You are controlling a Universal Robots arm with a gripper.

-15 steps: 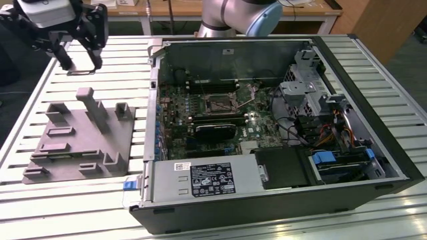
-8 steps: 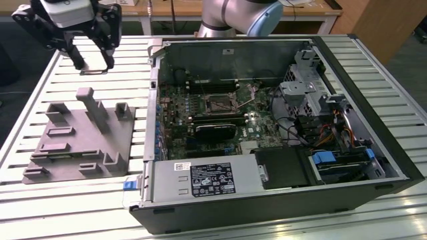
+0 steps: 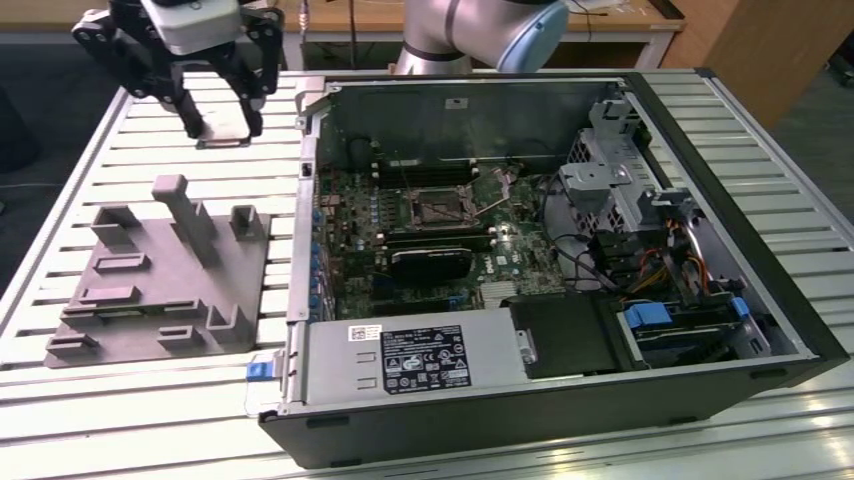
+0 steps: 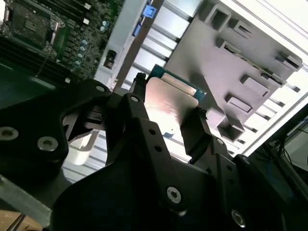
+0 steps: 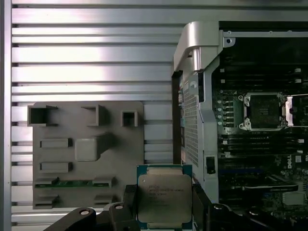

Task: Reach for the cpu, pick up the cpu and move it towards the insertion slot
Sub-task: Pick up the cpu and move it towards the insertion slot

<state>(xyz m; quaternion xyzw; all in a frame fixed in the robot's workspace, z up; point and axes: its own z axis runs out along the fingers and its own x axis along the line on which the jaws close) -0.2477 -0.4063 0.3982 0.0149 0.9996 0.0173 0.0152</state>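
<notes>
We've got the hand (image 5: 165, 211) clamped on the cpu (image 5: 164, 197), chip pinched flat between its fingers (image 4: 199, 130), up off the surface (image 3: 120, 135). The insertion slot (image 5: 263, 111) sits well off to the side, inside the open case (image 3: 747, 190).

The gripper (image 3: 224, 128) is being held high at the exterior view's upper left, pointing downward, with its black linkage fingers (image 3: 190, 112) hanging below a pale wrist housing. The fingers are being kept closed onto the cpu (image 3: 226, 139), which is being clamped by its opposite edges. In the first wrist view the cpu (image 5: 164, 197) is being pinched between the two fingertips (image 5: 130, 199), flat face toward the camera. In the second wrist view the gripper (image 4: 168, 125) is being seen from behind, knuckles and bolts foremost, fingertips pressing the cpu (image 4: 168, 103) on both sides. The arm's grey and blue body is being seen at the exterior view's top centre.
</notes>
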